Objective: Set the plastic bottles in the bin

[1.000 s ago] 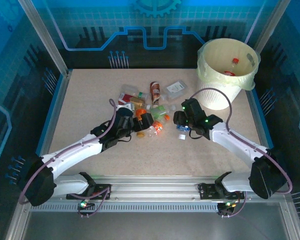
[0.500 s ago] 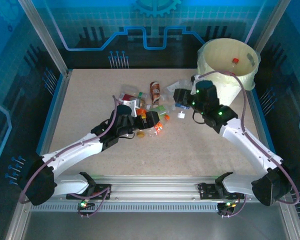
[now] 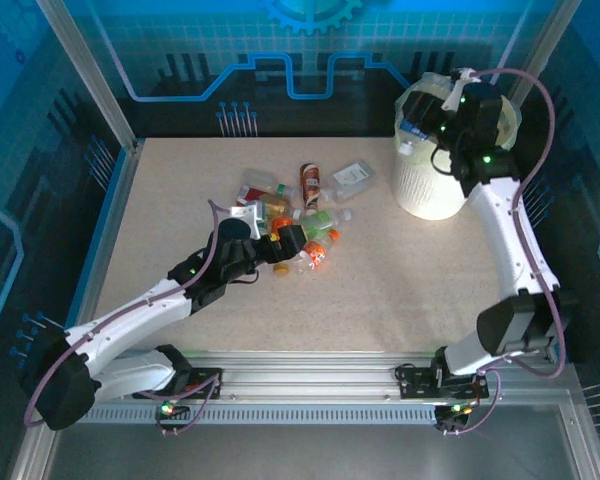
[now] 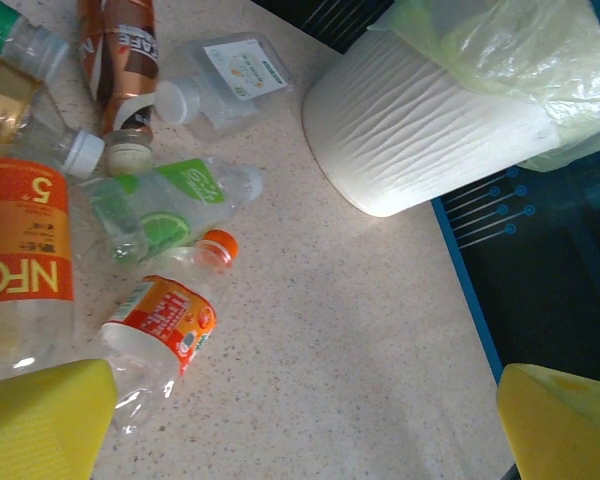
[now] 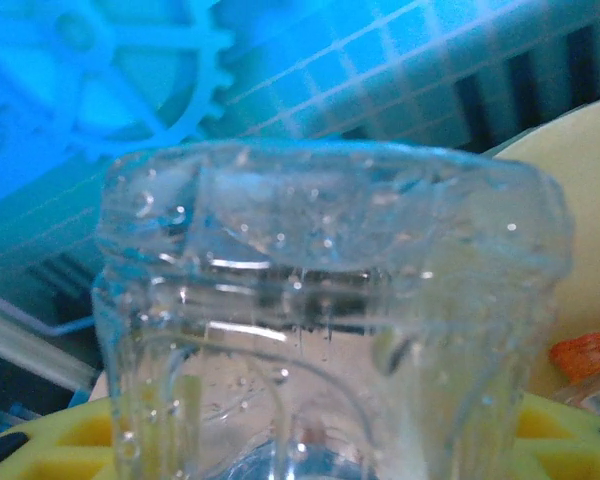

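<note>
The right gripper (image 3: 420, 125) hangs over the bin (image 3: 432, 195), above the rim at about its 9 o'clock side, with the jaws pinched on a clear bottle (image 5: 320, 300). In the right wrist view, the bottle's ribbed wall rises between the two yellow pads (image 5: 65, 440), with the bin's pale lining behind it at 3 o'clock and a scrap of orange lower down (what that is, I cannot tell). The bin stands at roughly 1 o'clock on the speckled table (image 3: 400, 290), white and ribbed, and its yellowish bag (image 4: 500, 50) is folded over the top. The rest of the plastic bottles (image 3: 295, 225) lie in a loose heap near the table's middle, a little toward 11 o'clock and well apart from the bin. The left gripper (image 3: 280, 245) hovers well above the heap's 7 o'clock edge with its jaws spread wide and holding nothing. Its yellow fingertips (image 4: 40, 420) stand at opposite lower corners of the left wrist view. Between and beyond them lie an orange-labelled bottle (image 4: 160, 320) with an orange cap and a green-labelled bottle (image 4: 170, 215) just beyond it. At 9 o'clock is a larger one marked NFC (image 4: 25, 270), and toward 11 o'clock are a brown-labelled bottle (image 4: 120, 50) and a flat clear one with a white cap (image 4: 230, 75).
</note>
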